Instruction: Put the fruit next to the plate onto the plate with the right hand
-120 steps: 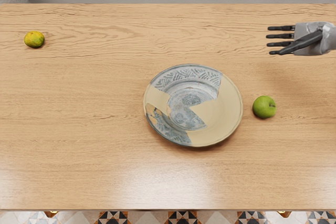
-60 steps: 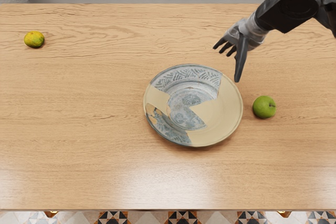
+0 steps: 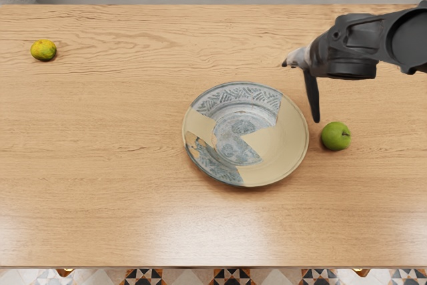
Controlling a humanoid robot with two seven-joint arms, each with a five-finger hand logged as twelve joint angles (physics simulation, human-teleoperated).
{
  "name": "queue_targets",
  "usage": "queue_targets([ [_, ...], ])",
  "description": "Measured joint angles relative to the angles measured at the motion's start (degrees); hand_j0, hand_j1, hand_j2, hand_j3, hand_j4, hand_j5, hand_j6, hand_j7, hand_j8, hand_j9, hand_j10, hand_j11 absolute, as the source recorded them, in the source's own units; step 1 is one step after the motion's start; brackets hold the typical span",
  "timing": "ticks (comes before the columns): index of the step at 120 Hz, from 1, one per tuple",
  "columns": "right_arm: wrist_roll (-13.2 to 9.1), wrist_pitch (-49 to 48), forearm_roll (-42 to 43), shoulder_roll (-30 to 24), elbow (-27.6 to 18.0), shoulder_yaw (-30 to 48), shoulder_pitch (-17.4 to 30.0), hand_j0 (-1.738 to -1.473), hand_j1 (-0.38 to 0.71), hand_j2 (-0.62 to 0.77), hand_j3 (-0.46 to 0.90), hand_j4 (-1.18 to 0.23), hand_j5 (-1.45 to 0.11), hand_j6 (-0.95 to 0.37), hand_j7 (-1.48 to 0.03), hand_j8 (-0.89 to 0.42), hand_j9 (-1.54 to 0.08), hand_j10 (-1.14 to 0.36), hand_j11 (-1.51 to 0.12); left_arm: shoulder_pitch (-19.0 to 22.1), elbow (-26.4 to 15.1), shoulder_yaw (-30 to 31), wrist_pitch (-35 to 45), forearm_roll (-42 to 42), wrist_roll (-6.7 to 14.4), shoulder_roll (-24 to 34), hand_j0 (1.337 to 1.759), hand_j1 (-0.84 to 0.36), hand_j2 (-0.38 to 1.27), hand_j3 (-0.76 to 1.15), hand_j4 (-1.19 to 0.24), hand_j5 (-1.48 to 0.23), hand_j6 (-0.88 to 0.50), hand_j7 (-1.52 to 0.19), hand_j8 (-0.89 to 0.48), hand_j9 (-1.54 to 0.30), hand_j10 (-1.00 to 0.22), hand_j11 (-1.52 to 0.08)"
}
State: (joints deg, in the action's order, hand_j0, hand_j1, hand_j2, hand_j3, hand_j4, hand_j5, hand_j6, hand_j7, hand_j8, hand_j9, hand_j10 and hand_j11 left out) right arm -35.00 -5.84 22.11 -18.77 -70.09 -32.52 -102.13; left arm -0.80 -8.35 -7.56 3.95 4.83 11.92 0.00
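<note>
Right hand [image 3: 305,70] open and empty, over the worktop [image 3: 100,165], near the green apple [image 3: 335,136], apple just beside the plate [image 3: 283,146]

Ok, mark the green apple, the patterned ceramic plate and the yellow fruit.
Green apple [image 3: 335,136]: head view, its centre.
Patterned ceramic plate [image 3: 298,142]: head view, tan rim.
Yellow fruit [image 3: 43,49]: head view, its centre.
</note>
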Motion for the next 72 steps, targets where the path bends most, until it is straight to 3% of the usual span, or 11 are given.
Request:
queue_targets([
  [15,0.0,9.8,4.4,-2.9,-8.4,0.0,2.4,-1.658,-0.35,0.0,0.0,0.0,0.0,0.0,0.0,0.0,0.0,0.0,0.0,0.0,0.0,0.0,0.0,0.0,0.0,0.0,1.658,0.35,0.0,0.0,0.0,0.0,0.0,0.0,0.0,0.0,0.0,0.0],
  [41,0.0,17.7,8.6,-6.9,-17.8,-0.3,3.4,-1.658,-0.35,0.0,0.0,0.0,0.0,0.0,0.0,0.0,0.0,0.0,0.0,0.0,0.0,0.0,0.0,0.0,0.0,0.0,1.658,0.35,0.0,0.0,0.0,0.0,0.0,0.0,0.0,0.0,0.0,0.0],
  [72,0.0,19.5,10.3,-11.3,-22.4,-0.8,5.6,-1.658,-0.35,0.0,0.0,0.0,0.0,0.0,0.0,0.0,0.0,0.0,0.0,0.0,0.0,0.0,0.0,0.0,0.0,0.0,1.658,0.35,0.0,0.0,0.0,0.0,0.0,0.0,0.0,0.0,0.0,0.0],
])
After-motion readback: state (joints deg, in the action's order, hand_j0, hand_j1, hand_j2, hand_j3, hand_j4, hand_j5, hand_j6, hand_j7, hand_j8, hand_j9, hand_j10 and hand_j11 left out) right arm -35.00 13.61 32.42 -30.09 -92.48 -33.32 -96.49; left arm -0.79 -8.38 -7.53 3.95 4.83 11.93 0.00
